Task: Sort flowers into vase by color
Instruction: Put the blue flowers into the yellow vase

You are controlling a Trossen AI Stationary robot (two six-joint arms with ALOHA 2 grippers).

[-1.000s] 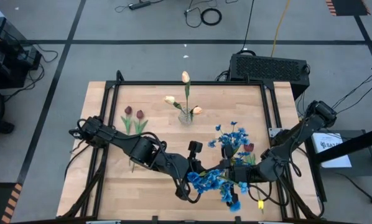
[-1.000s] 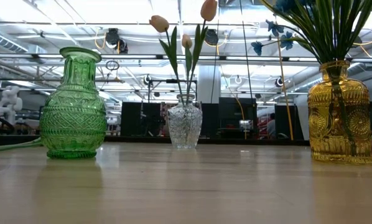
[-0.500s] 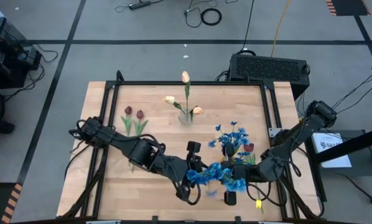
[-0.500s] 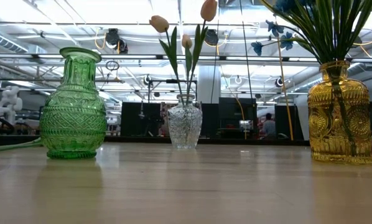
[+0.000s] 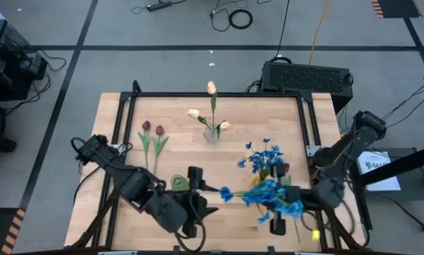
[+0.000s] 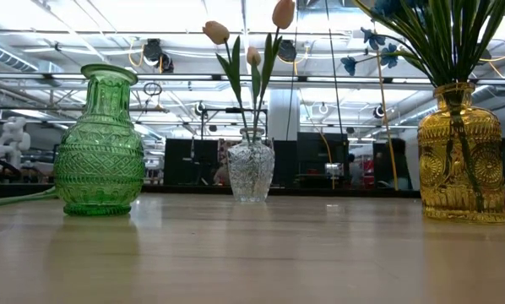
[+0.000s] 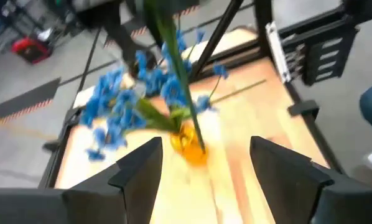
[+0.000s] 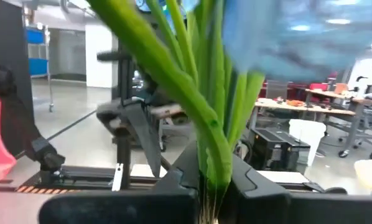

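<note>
A blue flower with clustered blooms hangs above the table's near right part, with my right gripper shut on its green stems. My left gripper stands open to the flower's left, apart from it; in the left wrist view its fingers are wide apart with nothing between them. An amber vase holds more blue flowers. A clear vase holds cream-peach tulips. The green vase is empty. Two dark red tulips lie on the table at the far left. My right gripper pinches the flower's bundle of green stems between its two fingers. The stems rise from the fingers, and the blue blooms are at their upper end. The flower is lifted clear of the table.
Another dark red tulip lies next to the amber vase. A black box sits behind the table's far right corner. The bare wooden top runs between the vases and the black frame rail.
My left gripper has let go of the blue flower and drawn back toward the table's left and near edges. The flower, now only in my right gripper, has gone toward the right edge and turned, its blooms now spread out toward the left.
</note>
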